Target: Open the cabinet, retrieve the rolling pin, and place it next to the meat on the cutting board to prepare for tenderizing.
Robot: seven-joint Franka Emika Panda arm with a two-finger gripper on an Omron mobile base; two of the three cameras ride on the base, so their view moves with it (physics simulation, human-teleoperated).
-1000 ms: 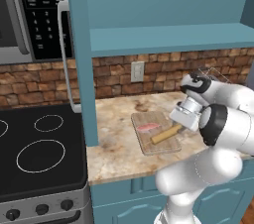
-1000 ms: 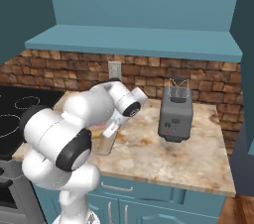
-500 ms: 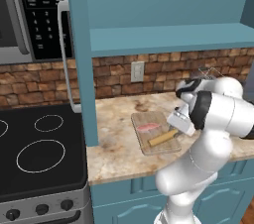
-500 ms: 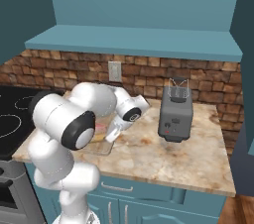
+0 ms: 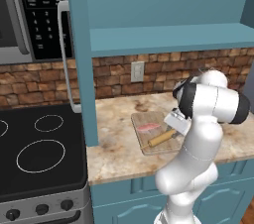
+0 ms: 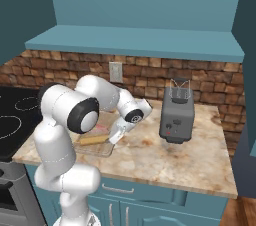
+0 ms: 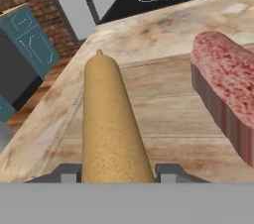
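One pin: rolling pin lies flat on cutting board, near front edge.
Meat: on board, just beside pin.
Gripper: jaws straddle pin's end; gripping or loose, can't tell.
Toaster: right of board.

the cutting board, light-brown wood with rounded corners, lies flat on the bench. the meat, a small flat pinkish-red steak, rests near the board's middle. the rolling pin, a tan wooden cylinder, lies on the board just beside the meat, at about its 4 o'clock in the left base view. the cabinet, teal, stands open above, shelf showing.
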